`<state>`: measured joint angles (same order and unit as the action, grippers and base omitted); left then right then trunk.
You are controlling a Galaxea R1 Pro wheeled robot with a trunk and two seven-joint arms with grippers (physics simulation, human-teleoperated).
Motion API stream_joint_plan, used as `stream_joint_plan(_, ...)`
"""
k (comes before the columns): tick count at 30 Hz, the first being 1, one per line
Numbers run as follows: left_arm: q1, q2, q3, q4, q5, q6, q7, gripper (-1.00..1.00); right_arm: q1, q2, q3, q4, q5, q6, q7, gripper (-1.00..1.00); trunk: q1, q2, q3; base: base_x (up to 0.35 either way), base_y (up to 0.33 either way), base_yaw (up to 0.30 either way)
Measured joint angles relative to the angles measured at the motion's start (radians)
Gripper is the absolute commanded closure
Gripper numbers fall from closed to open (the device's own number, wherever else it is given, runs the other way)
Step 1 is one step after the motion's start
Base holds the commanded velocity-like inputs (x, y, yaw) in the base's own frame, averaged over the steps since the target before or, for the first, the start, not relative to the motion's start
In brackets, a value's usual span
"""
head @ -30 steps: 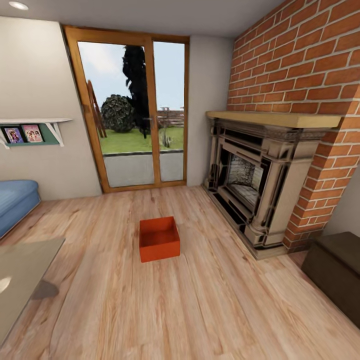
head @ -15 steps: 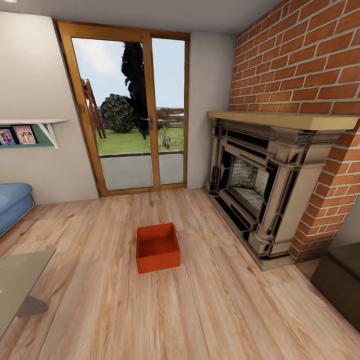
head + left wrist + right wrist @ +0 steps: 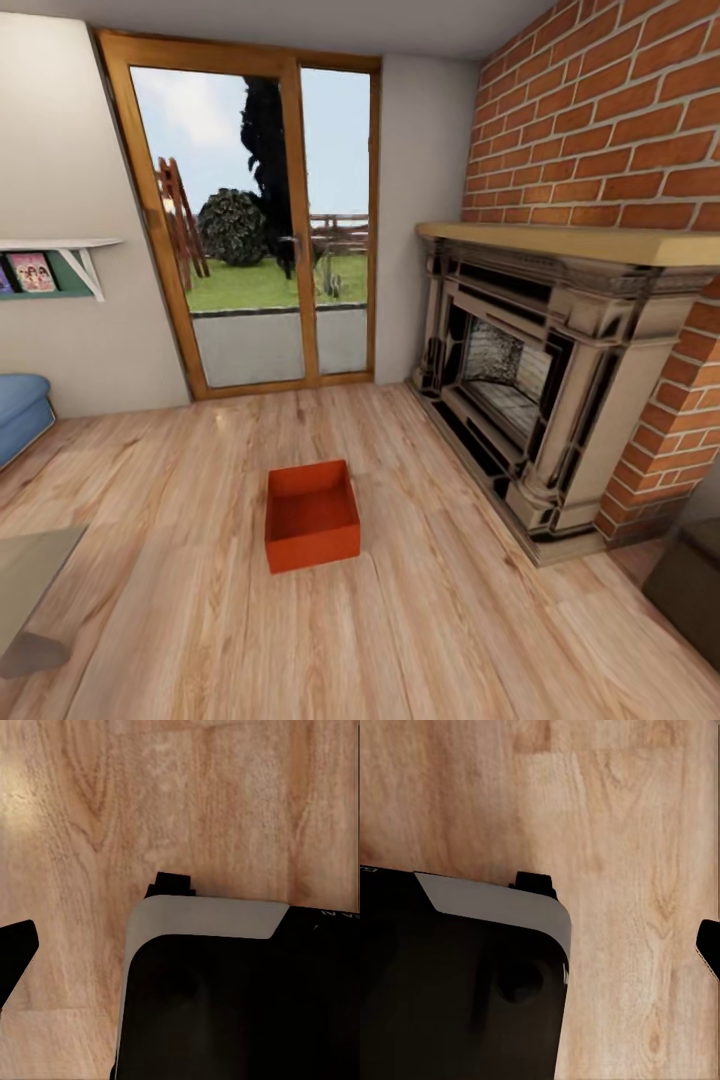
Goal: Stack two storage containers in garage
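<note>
Head view: bright, even daylight through glass door (image 3: pixel 262 230); soft sheen on plank floor (image 3: pixel 420 620); straight lines bow toward frame edges. Wrist views: soft, slightly blurred wood grain beneath each arm, faint shadows only

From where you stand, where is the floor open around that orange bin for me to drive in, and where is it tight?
Open wood floor lies in front of the orange bin, and between it and the glass door. The strip between bin and fireplace is bare too. Tight spots: the dark box far right, the low table and sofa far left.
</note>
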<state>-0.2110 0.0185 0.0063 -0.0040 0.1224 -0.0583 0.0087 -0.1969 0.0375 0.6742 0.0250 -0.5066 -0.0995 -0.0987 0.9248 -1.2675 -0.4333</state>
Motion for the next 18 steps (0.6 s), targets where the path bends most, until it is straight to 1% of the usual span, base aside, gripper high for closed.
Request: stream_joint_plan(18,0.000,0.000,0.000,0.000,0.000,0.000,0.000,-1.00,0.000,0.002,0.001,0.000,0.005,-0.001,0.000,-1.00,0.000,0.000,0.000,0.321,0.000,0.000)
